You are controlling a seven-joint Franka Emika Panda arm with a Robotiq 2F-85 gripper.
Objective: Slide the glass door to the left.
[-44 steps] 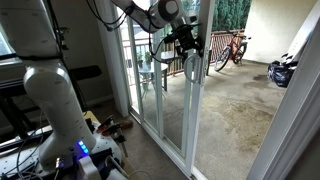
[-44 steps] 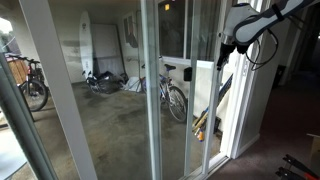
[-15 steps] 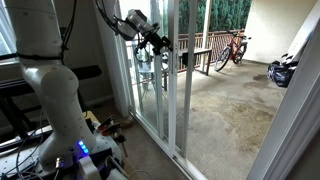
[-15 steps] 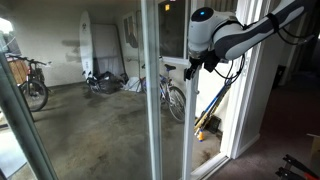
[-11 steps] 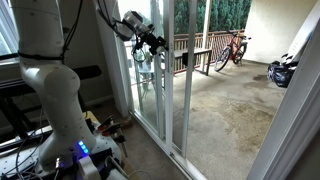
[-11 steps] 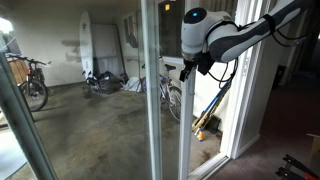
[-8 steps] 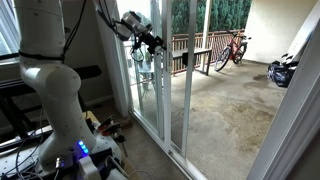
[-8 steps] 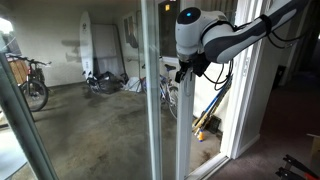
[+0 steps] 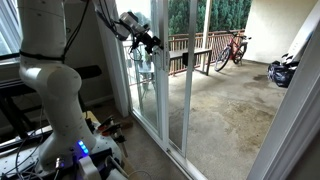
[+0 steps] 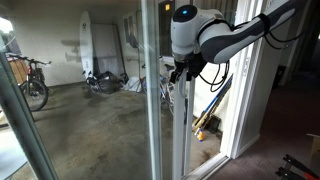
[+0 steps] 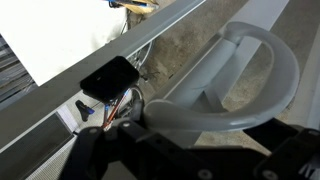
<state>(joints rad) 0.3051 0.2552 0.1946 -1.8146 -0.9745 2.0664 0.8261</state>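
The glass door (image 9: pixel 150 95) (image 10: pixel 150 110) is a tall clear panel in a narrow white frame, seen in both exterior views. Its pale grey D-shaped handle (image 11: pixel 255 95) fills the wrist view, curving across the dark fingers (image 11: pixel 110 150). My gripper (image 9: pixel 152 42) (image 10: pixel 180 72) (image 11: pixel 228 138) sits at the door's edge at handle height, open around the handle. The handle's bar hides the fingertips.
The robot's white base (image 9: pixel 61 151) stands indoors beside the door. Beyond the glass lie a concrete patio (image 9: pixel 230 110), bicycles (image 9: pixel 232 47) (image 10: pixel 172 95), a railing and a surfboard (image 10: pixel 88 45). A fixed white-framed glass panel (image 10: pixel 90 100) stands close to the camera.
The arm has carried the door's handle edge further left in one exterior view and the opening onto the patio has widened; the gripper has stayed on the handle.
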